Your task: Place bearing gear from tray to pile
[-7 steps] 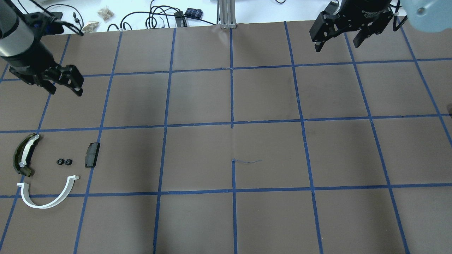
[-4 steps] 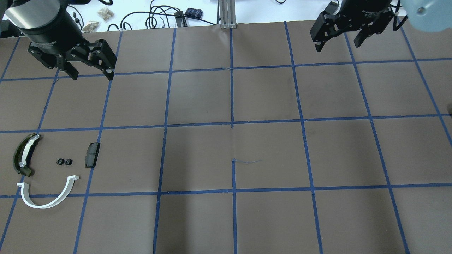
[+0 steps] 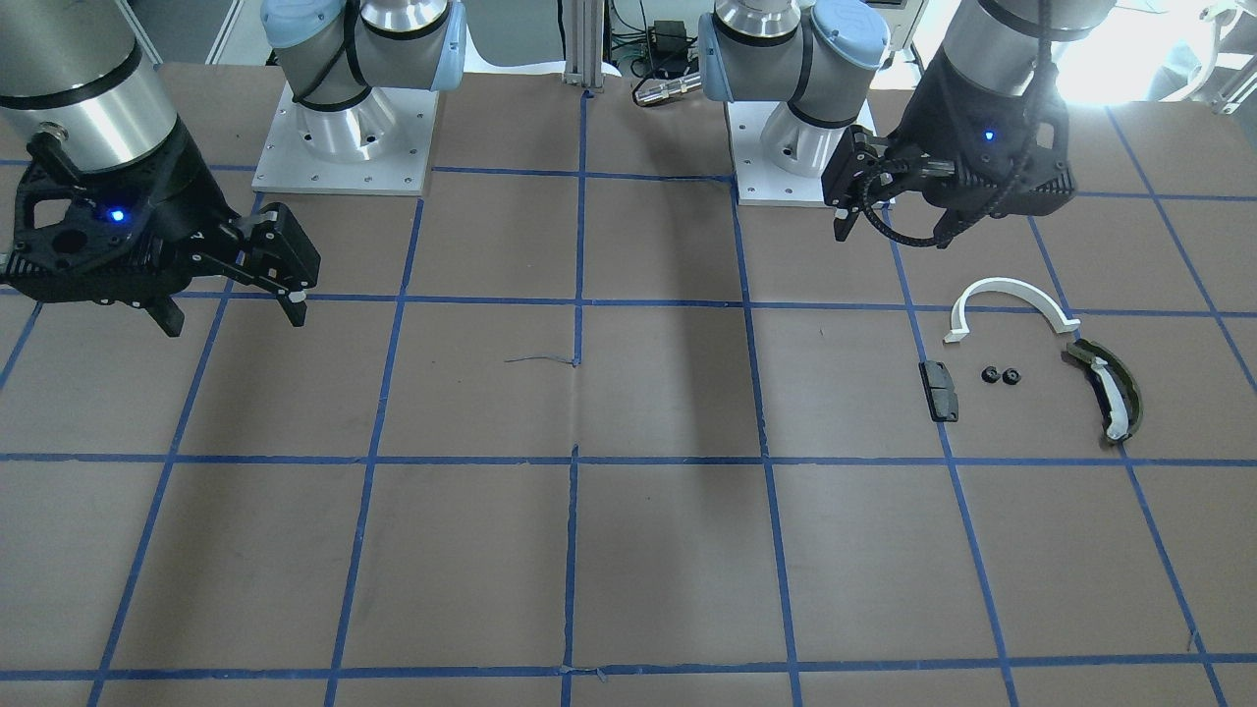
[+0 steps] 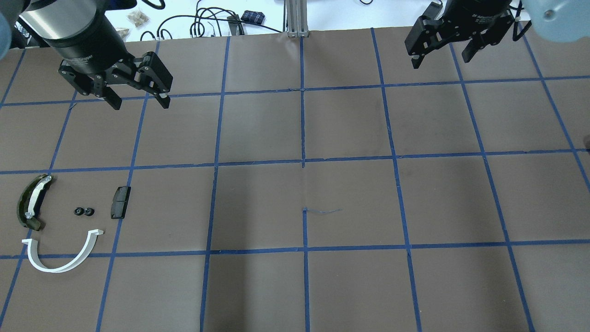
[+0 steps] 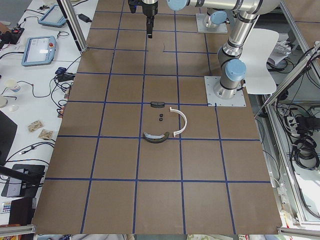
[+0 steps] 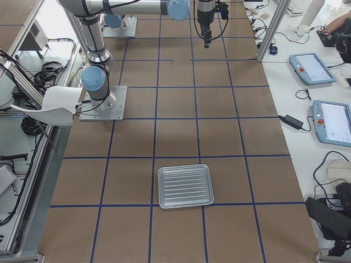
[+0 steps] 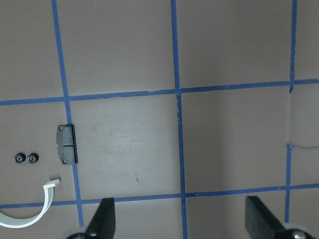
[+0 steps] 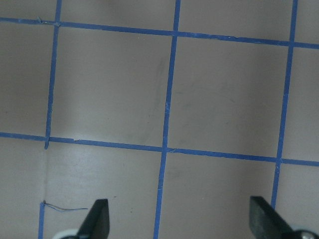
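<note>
The pile lies at the table's left. It holds a white arc [image 4: 62,258], an olive-green curved piece [image 4: 31,202], a black block [image 4: 120,202] and two small black bearing gears [image 4: 84,211] side by side among them. In the front-facing view the gears [image 3: 1001,374] sit between the block [image 3: 939,390] and the olive piece [image 3: 1108,391]. My left gripper [image 4: 139,104] hovers open and empty, well behind the pile. Far back on the right, my right gripper [image 4: 440,62] hangs open and empty. The silver tray [image 6: 185,186] shows only in the exterior right view and looks bare.
Cables and small bags [image 4: 138,17] lie past the table's far edge. A metal post [image 4: 295,18] stands at the back centre. The two arm bases [image 3: 344,137] sit on the robot's side. A short loose thread [image 4: 322,211] lies mid-table.
My left gripper has swung from the table's left edge toward the right and back, still open. The right gripper and the pile have not moved.
</note>
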